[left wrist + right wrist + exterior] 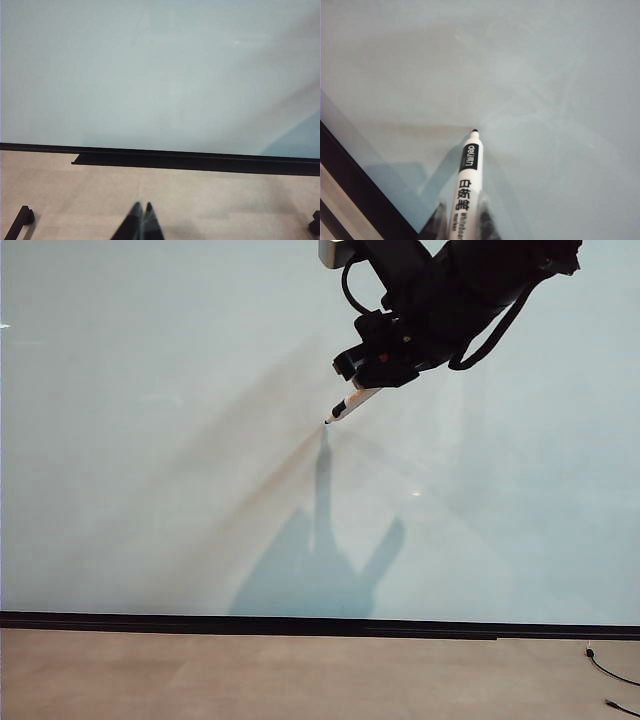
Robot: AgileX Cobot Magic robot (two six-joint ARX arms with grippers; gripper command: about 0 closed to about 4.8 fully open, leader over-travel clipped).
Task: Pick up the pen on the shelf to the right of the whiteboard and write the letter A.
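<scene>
Pale grey-white whiteboard (150,440) fills the background, bare of any stroke. Against it, right of centre and high, the pen (352,404) slants down-left with its dark tip at or just off the surface, angled apparently to begin the letter A. Its barrel is clamped in the right end effector (462,220). Low, near the counter (225,200), the left end effector (141,220) rests closed and idle. No containers appear.

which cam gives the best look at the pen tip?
Right wrist view: the pen is seen up close, held in the right gripper, its dark tip at the whiteboard with printed label readable. Exterior view shows the pen small under the arm. Left wrist view shows only the shut left gripper, no pen.
</scene>
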